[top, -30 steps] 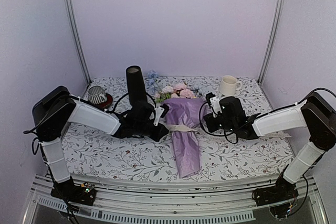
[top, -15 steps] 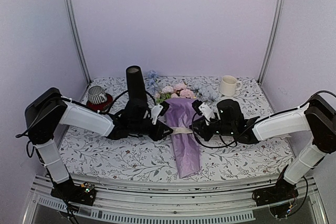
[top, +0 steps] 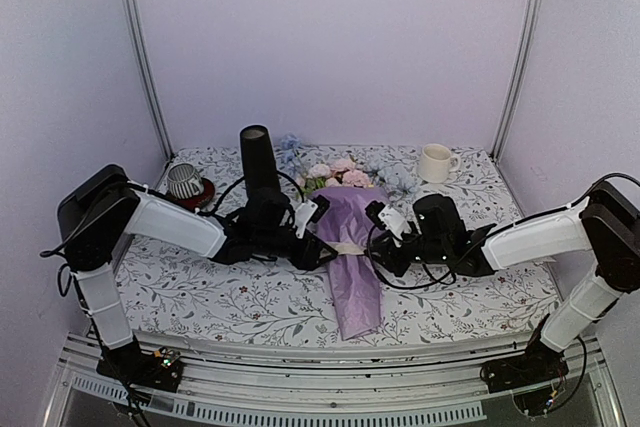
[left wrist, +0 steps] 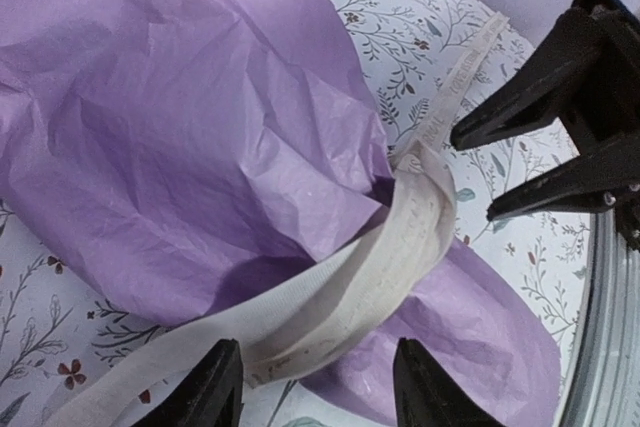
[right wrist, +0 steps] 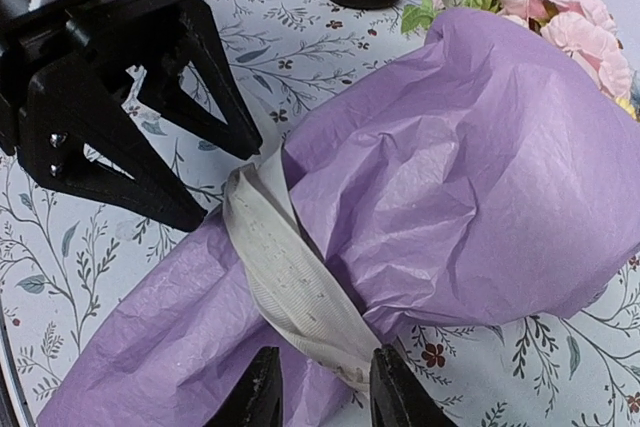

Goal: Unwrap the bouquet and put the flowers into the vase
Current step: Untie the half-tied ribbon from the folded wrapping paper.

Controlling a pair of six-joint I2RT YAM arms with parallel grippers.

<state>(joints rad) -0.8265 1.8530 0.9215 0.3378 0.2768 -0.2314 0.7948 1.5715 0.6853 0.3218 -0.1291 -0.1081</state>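
The bouquet [top: 355,287] lies on the table, its lilac paper cone [left wrist: 200,127] tied at the waist with a cream ribbon [left wrist: 400,247]. Pink and white flowers [right wrist: 540,7] poke out of the far end. My left gripper [top: 322,247] is at the ribbon's left side, open, with a ribbon loop lying loose between its fingers [left wrist: 215,392]. My right gripper [top: 376,250] faces it from the right, open, with the ribbon's other end [right wrist: 330,332] between its fingertips [right wrist: 395,392]. The black vase [top: 258,162] stands upright behind the left gripper.
A white mug [top: 435,162] stands at the back right. A striped grey cup [top: 185,180] sits on a red saucer at the back left. The floral tablecloth [top: 200,292] covers the table, and lilac walls close it in on three sides.
Both grippers have gone from shut to open. The right gripper has moved left, up to the ribbon. The left has edged right toward it.
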